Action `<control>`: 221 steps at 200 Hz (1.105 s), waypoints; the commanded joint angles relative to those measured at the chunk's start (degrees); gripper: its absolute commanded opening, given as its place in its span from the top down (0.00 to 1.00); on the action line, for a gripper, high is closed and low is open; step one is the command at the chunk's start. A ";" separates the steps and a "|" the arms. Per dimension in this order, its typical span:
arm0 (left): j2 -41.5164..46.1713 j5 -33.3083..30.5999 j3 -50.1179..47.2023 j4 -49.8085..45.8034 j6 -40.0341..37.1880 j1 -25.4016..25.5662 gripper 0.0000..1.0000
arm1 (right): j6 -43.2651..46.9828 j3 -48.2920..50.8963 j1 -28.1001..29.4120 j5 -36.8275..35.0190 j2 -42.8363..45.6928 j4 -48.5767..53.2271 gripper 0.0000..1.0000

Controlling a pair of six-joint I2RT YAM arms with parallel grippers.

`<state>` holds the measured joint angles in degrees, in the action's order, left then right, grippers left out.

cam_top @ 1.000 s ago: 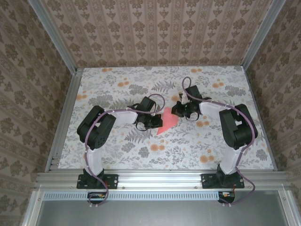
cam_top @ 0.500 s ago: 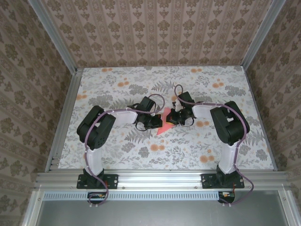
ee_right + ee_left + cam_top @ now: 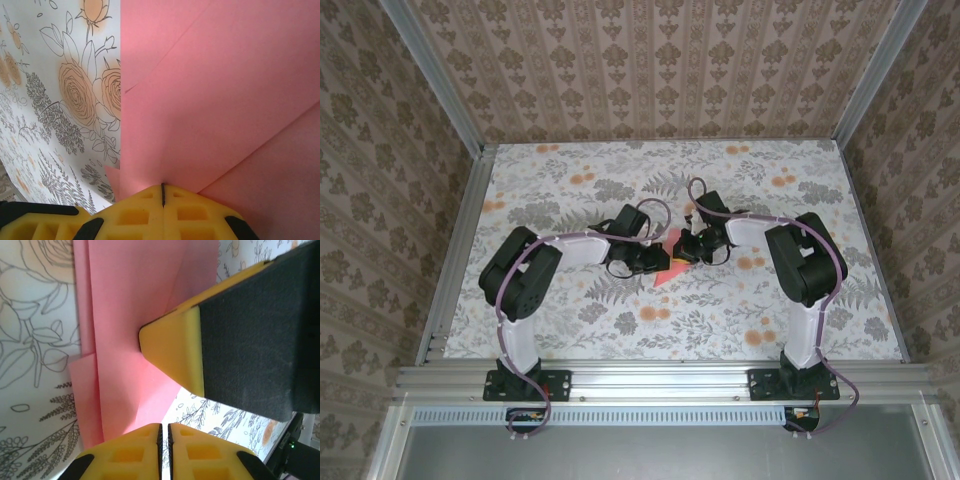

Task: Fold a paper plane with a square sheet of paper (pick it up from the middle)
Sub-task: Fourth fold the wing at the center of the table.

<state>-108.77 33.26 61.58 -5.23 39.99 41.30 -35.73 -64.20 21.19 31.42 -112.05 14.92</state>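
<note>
The square sheet of paper [image 3: 665, 274] is a folded pink shape lying mid-table between both grippers. In the left wrist view its layered, creased flaps [image 3: 130, 300] lie flat on the cloth. My left gripper [image 3: 164, 432] sits at the paper's near edge, its jaws a thin slit apart with only tablecloth showing between them. My right gripper [image 3: 162, 189] is shut, its tips down against the pink paper [image 3: 215, 100] where creases meet. One of its yellow fingertips [image 3: 170, 347] rests on the sheet. From above, the left gripper [image 3: 655, 262] and right gripper [image 3: 688, 252] almost touch.
The floral tablecloth [image 3: 620, 320] covers the table, with orange flower prints [image 3: 80, 95] beside the paper. Aluminium rails [image 3: 650, 378] run along the near edge and the sides. Patterned walls enclose the back and both sides.
The right gripper has come down to the paper beside the left gripper, and less pink shows from above. The left jaws have just begun to part.
</note>
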 commanded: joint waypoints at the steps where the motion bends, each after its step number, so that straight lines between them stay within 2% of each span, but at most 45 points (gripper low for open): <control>1: 0.00 0.48 1.91 -5.04 -2.59 1.37 0.86 | 0.88 -0.19 0.07 -7.92 -3.52 6.07 0.96; 45: -1.03 -4.34 2.21 -9.78 -3.25 1.71 0.87 | 0.92 -0.67 0.07 -9.33 -4.23 7.49 0.96; 88: -1.54 -6.34 1.66 -11.15 -3.25 1.41 0.88 | 1.01 -0.93 0.09 -10.18 -4.56 8.32 0.97; 186: -0.23 -7.06 -3.47 -10.46 -2.30 0.46 0.91 | 1.43 -1.43 0.10 -11.62 -5.70 9.69 0.97; 221: 0.99 -4.91 -8.45 -7.17 -0.88 -0.52 0.92 | 1.88 -2.06 0.10 -13.01 -6.00 11.44 0.97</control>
<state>-107.96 29.80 58.30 -8.34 37.89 42.00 -34.89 -67.48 21.54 30.00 -113.40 19.86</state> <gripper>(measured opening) 0.088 0.057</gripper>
